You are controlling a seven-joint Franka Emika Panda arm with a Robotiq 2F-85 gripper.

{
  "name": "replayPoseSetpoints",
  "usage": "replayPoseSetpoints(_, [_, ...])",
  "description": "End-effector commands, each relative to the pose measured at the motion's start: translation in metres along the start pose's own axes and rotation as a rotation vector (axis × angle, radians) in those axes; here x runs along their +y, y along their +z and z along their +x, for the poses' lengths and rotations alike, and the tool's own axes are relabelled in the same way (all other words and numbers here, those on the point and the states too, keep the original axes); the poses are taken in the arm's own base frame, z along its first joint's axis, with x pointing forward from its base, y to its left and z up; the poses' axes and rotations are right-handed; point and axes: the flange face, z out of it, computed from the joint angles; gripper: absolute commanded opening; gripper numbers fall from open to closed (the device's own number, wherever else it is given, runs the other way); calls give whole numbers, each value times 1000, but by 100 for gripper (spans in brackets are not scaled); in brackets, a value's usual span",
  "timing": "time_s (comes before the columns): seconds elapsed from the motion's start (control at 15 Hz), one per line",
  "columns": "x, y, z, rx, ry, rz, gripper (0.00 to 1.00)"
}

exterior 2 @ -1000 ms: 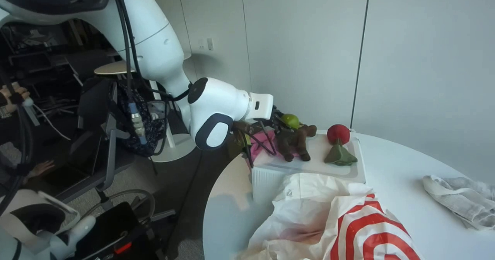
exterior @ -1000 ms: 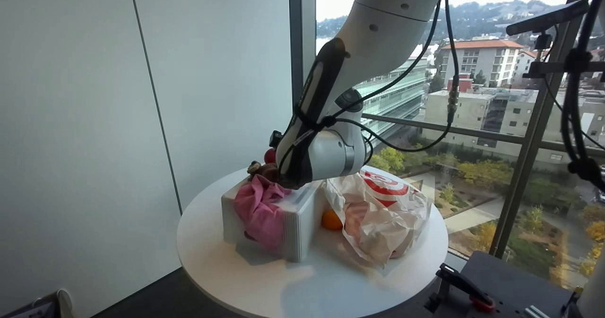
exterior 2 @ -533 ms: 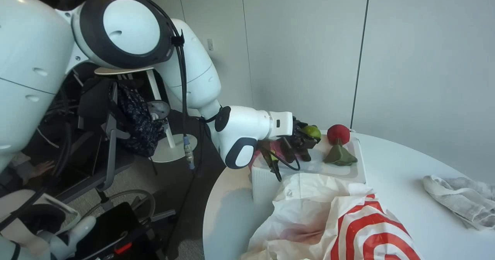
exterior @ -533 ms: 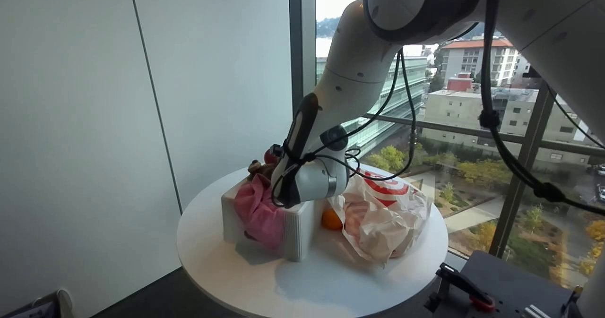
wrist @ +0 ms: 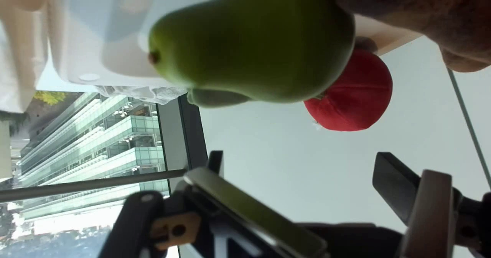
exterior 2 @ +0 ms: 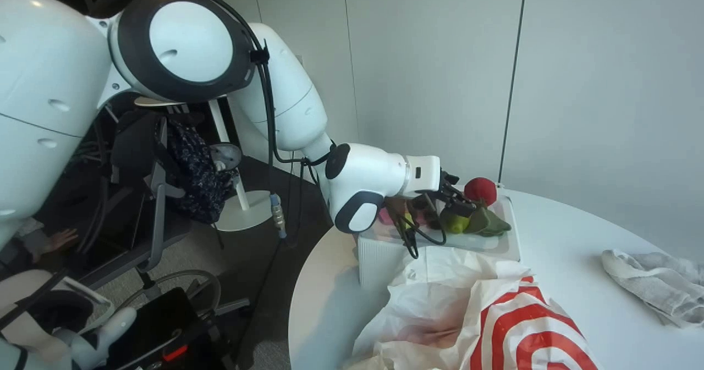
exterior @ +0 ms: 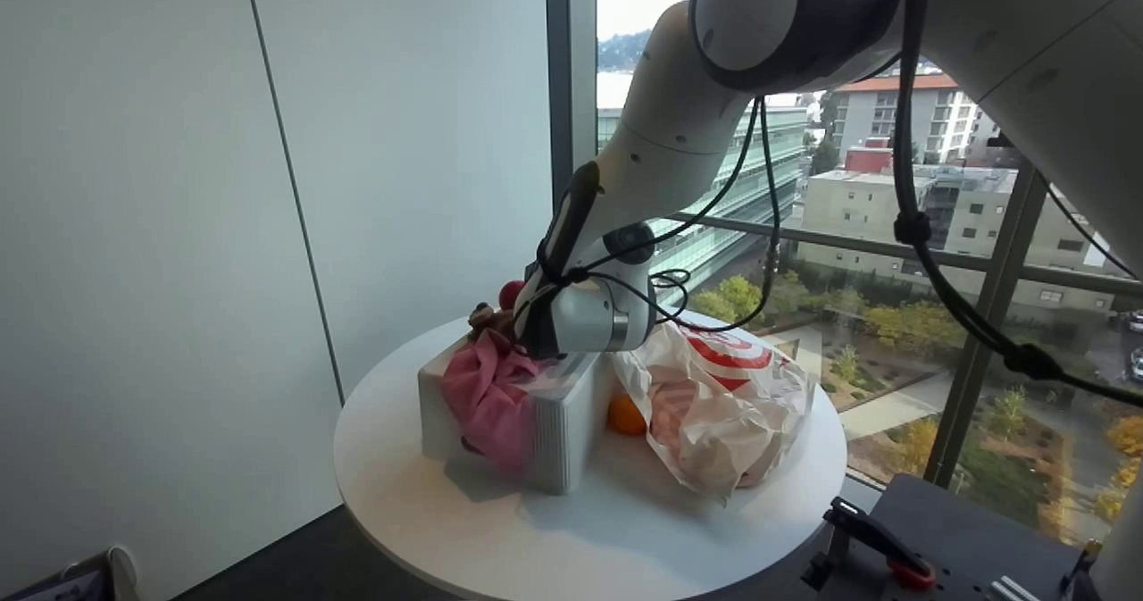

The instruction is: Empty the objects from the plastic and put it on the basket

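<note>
The white plastic bag (exterior: 714,404) with red rings lies crumpled on the round table; it also shows in an exterior view (exterior 2: 440,304). The white basket (exterior: 555,449) stands beside it. My gripper (wrist: 301,164) is open and empty, over the basket (exterior 2: 515,232), with its black fingers (exterior 2: 465,208) just above the green pear (exterior 2: 455,222). The pear (wrist: 253,43) fills the top of the wrist view, clear of the fingers. A red round toy (exterior 2: 480,190) and a green pointed piece (exterior 2: 489,222) are beside it. A pink cloth (exterior: 491,404) hangs over the basket's side.
An orange (exterior: 627,414) lies on the table between basket and bag. A brown plush toy (wrist: 429,16) is at the basket, partly hidden by the arm. A grey cloth (exterior 2: 657,287) lies at the table's far side. Wall and window stand behind the table (exterior: 625,547).
My gripper has moved over the basket toward the red toy, carrying the pear. It has opened and let go; the pear now lies beside the green piece.
</note>
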Motion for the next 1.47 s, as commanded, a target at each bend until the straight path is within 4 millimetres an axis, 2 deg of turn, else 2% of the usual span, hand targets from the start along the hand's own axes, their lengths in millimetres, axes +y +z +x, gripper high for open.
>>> replayPoseSetpoints(0.0, [25,-24,40,-132,-24,-110,100])
replayPoseSetpoints(0.2, [74,-39,62,-232,-52,-218,100])
replayPoseSetpoints(0.47, [152,-56,63,-378,-121,-346,100])
replayPoseSetpoints(0.67, [179,-64,59,-498,-191,-447,100])
replayPoseSetpoints(0.8, [185,-69,48,-626,-232,-471,100])
replayPoseSetpoints(0.93, [180,-73,32,-775,-275,-446,100])
replayPoseSetpoints(1.13, [161,-73,7,-945,-397,-445,100])
replayPoseSetpoints(1.4, [137,-76,-19,-1055,-509,-465,100])
